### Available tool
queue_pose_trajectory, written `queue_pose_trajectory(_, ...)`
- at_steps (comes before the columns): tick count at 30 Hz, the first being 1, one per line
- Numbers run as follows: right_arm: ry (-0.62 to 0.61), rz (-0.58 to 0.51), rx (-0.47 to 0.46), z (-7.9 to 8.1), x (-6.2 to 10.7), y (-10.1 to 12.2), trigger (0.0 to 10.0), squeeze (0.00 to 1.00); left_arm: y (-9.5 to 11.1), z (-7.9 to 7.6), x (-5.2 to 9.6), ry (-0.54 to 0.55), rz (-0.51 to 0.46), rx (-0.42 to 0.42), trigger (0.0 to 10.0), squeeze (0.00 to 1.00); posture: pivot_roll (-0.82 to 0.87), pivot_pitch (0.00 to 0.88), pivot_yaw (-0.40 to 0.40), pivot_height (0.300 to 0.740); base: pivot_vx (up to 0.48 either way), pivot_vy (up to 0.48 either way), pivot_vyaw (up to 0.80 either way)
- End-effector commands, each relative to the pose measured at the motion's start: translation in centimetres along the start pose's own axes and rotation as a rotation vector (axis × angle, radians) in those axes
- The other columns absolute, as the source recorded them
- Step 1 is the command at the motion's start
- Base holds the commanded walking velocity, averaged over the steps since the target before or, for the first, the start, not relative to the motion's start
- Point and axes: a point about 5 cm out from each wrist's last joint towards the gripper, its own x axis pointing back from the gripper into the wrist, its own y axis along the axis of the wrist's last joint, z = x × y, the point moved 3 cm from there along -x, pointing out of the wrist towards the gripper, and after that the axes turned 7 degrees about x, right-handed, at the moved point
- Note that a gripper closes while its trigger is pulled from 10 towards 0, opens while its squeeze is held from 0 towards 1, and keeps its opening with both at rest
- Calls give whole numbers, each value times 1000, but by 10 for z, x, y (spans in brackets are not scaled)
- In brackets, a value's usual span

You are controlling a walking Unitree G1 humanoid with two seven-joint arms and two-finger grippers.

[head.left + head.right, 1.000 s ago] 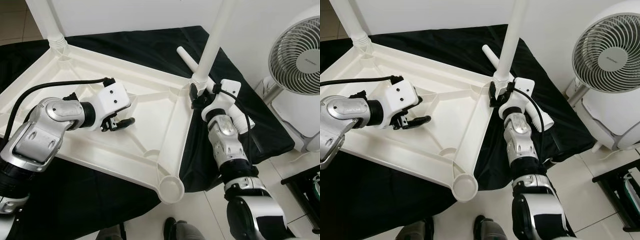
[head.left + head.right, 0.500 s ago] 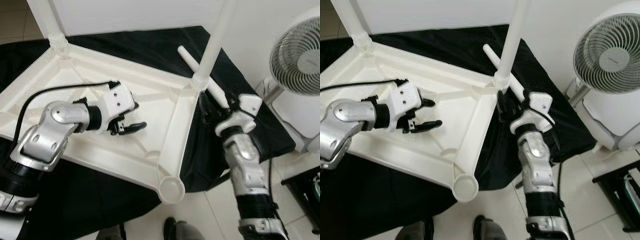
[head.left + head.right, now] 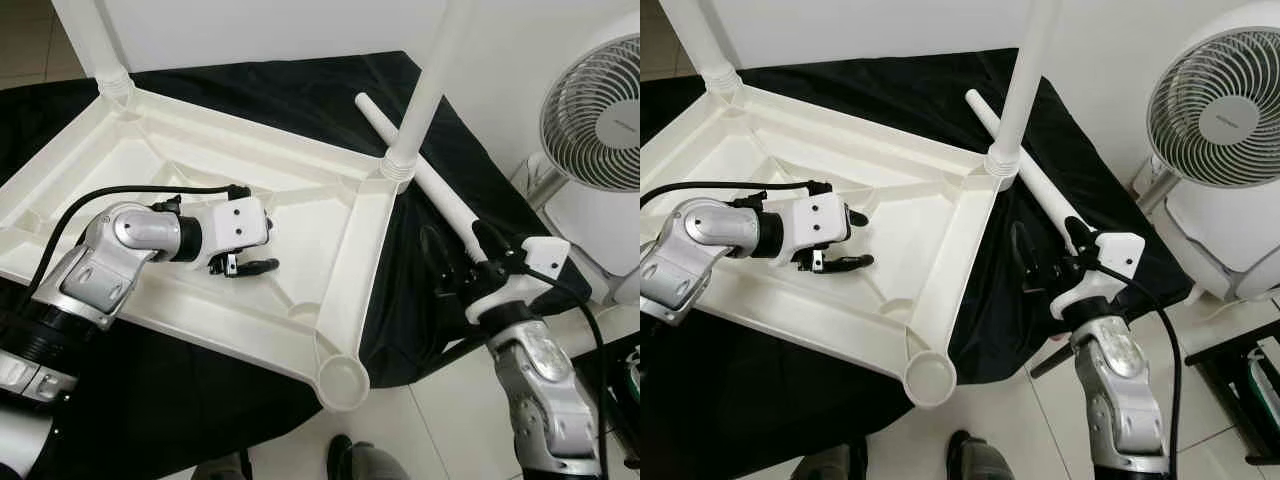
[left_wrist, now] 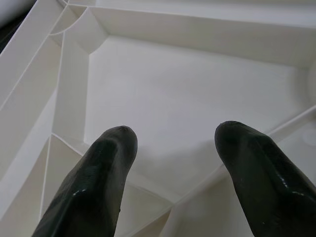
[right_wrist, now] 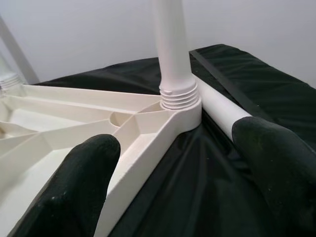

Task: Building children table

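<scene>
Tiled floor under a black cloth, white wall behind, fan at right.
Nearest, empty corner socket on upturned children's tabletop, awaiting a leg. Right gripper open, holding nothing, beside loose leg lying on cloth: best closed around mid-shaft before lifting. Left gripper open, over tabletop's underside. Farther, two legs already upright in sockets.

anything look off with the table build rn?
One white leg lies loose on the black cloth beside the upturned tabletop, and the near corner socket has no leg. Nothing looks damaged.
</scene>
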Motion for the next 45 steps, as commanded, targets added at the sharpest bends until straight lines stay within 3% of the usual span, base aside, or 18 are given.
queue_pose_trajectory(1,0,18,-13,-4,8,1,10000,0,-8,1,7,-52,30,15,10000,0,36,208,-25,740,0,0,0)
queue_pose_trajectory(5,0,25,-14,-4,9,0,10000,0,-4,2,15,-95,-19,87,10000,0,35,208,-23,740,0,0,0)
queue_pose_trajectory(12,20,52,-19,0,11,-2,10000,0,0,-1,25,-154,-64,130,10000,0,45,207,-27,740,0,0,0)
queue_pose_trajectory(28,31,61,-6,-2,10,-1,10000,0,2,-24,5,-191,-59,14,10000,0,41,200,-31,740,0,0,0)
queue_pose_trajectory(31,25,63,1,-4,11,0,10000,0,3,-30,-7,-193,-46,-74,10000,0,29,196,-23,740,0,0,0)
queue_pose_trajectory(45,15,63,13,-6,13,1,10000,0,-3,-28,-21,-193,15,-172,10000,0,9,187,-5,740,0,0,0)
